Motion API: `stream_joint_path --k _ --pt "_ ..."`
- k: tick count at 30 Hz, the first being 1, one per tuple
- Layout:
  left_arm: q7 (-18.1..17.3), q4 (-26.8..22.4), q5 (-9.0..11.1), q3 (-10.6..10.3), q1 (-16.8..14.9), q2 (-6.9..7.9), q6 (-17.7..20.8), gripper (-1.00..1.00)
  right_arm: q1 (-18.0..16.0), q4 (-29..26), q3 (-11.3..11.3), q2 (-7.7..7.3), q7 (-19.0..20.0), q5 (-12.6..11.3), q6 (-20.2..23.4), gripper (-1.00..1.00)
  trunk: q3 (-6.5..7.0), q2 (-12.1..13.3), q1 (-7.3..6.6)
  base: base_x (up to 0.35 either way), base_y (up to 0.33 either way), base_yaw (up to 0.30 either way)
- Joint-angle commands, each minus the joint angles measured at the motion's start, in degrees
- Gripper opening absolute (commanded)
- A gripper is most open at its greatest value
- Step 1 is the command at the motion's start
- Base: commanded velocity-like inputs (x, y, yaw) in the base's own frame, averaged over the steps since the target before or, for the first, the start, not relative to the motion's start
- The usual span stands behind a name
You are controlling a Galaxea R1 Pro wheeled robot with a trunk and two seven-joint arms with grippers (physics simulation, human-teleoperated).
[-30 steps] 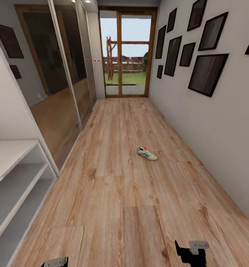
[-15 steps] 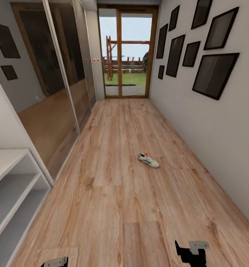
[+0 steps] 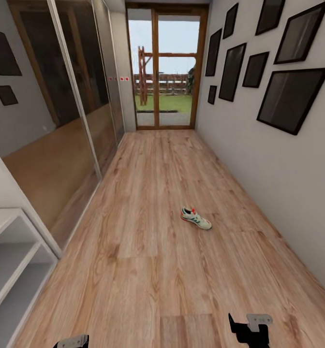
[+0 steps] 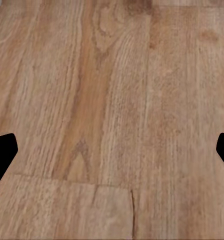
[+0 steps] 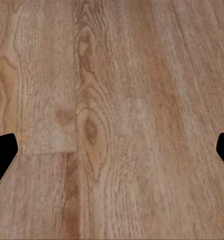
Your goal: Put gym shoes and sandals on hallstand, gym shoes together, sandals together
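A long corridor with a light brown wood-plank laminate floor (image 3: 153,270) runs straight ahead toward a wood-framed glass door (image 3: 163,67) at twelve o'clock, with grass and a fence beyond it. One cream-white low sneaker with green side stripes and red-orange tongue and heel patches (image 3: 195,218) lies alone on the floor, upright on its sole, at about one o'clock from the robot and well ahead of both arms, toe turned toward four o'clock. At eight o'clock, the end of a pale grey-white shelf unit with open bays (image 3: 10,270) stands against the wall, its visible bays bare. Mirrored sliding wardrobe doors (image 3: 70,111) line the wall from nine to eleven o'clock. Dark framed pictures (image 3: 289,99) hang on the wall from one to three o'clock. The left hand (image 4: 112,155) hangs over bare planks, its black fingers (image 4: 1,155) set wide apart. The right hand (image 5: 112,155) likewise hangs above bare planks, fingers (image 5: 2,152) spread apart, holding nothing.
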Motion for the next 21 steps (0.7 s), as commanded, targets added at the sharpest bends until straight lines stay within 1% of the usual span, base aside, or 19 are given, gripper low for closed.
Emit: stream_joint_path --k 1,21 --pt "0.0 0.1 -0.2 0.1 0.0 -0.01 -0.2 1.0 0.0 0.1 -0.5 -0.01 0.2 0.4 -0.2 1.0 -0.05 0.0 0.03 0.338 0.0 0.0" --pt "0.0 0.1 -0.2 0.1 0.0 -0.01 -0.2 1.0 0.0 0.1 -0.5 -0.01 0.2 0.4 -0.2 1.0 -0.05 0.0 0.03 0.338 0.0 0.0"
